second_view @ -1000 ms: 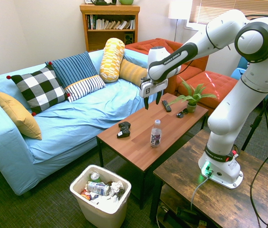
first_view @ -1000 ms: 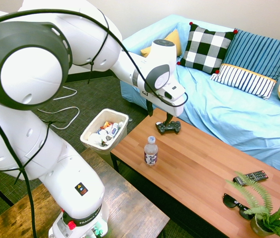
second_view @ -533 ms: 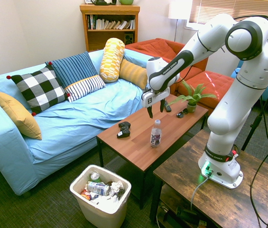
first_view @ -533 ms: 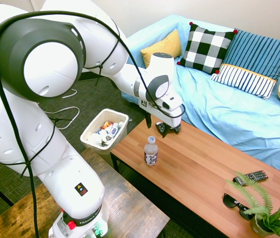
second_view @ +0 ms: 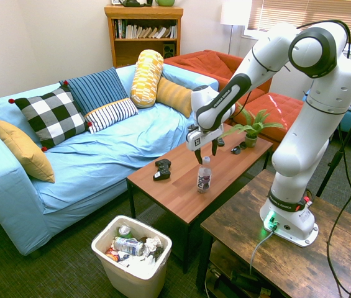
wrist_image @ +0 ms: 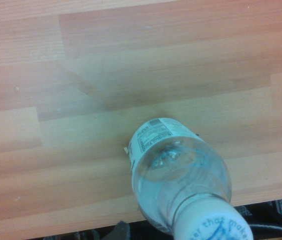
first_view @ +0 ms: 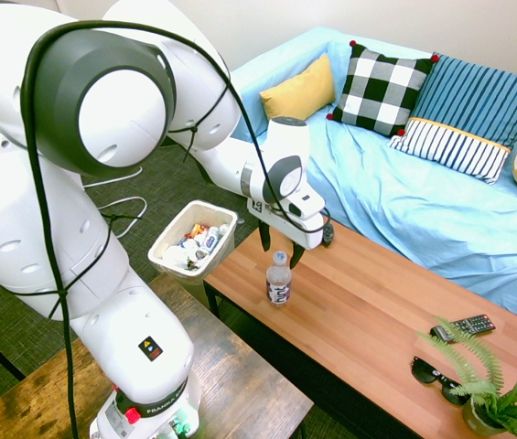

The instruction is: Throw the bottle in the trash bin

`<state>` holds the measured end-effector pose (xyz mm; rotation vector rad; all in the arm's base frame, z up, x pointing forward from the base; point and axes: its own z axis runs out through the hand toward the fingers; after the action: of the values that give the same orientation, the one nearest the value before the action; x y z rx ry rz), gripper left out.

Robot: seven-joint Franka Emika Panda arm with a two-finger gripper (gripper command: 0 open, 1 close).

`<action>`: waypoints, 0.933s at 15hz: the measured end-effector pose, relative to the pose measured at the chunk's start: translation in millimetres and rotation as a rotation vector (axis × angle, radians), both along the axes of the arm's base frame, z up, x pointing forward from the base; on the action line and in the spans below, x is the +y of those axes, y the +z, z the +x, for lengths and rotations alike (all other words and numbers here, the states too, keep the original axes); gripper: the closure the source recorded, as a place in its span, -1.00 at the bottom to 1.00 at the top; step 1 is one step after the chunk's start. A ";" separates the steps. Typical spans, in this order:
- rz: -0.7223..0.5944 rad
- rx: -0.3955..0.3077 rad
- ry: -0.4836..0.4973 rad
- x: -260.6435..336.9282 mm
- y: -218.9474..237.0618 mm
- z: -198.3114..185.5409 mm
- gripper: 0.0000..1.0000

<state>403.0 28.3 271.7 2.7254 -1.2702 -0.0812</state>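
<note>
The two dark fingertips of the white arm's gripper [first_view: 280, 251] stand wide apart, released and holding nothing, at the cap of the small clear plastic bottle with a white cap and dark printed label [first_view: 278, 281]; whether they touch it I cannot tell. The bottle stands upright on the brown wooden coffee table [second_view: 181, 198], near its edge. Well apart from it, on the floor, is the white rectangular plastic trash bin [second_view: 132, 282], with rubbish inside.
</note>
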 end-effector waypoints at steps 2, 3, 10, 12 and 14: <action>0.000 -0.001 -0.002 -0.2 -1.3 0.3 1.00; 0.000 0.000 -0.003 0.0 -2.0 0.5 1.00; 0.000 0.008 0.002 8.3 -6.2 1.1 1.00; 0.001 0.008 0.000 8.0 -6.3 1.3 1.00; 0.001 0.006 0.000 7.9 -5.7 2.0 1.00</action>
<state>405.0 36.2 266.1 2.7237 -1.2693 -0.0898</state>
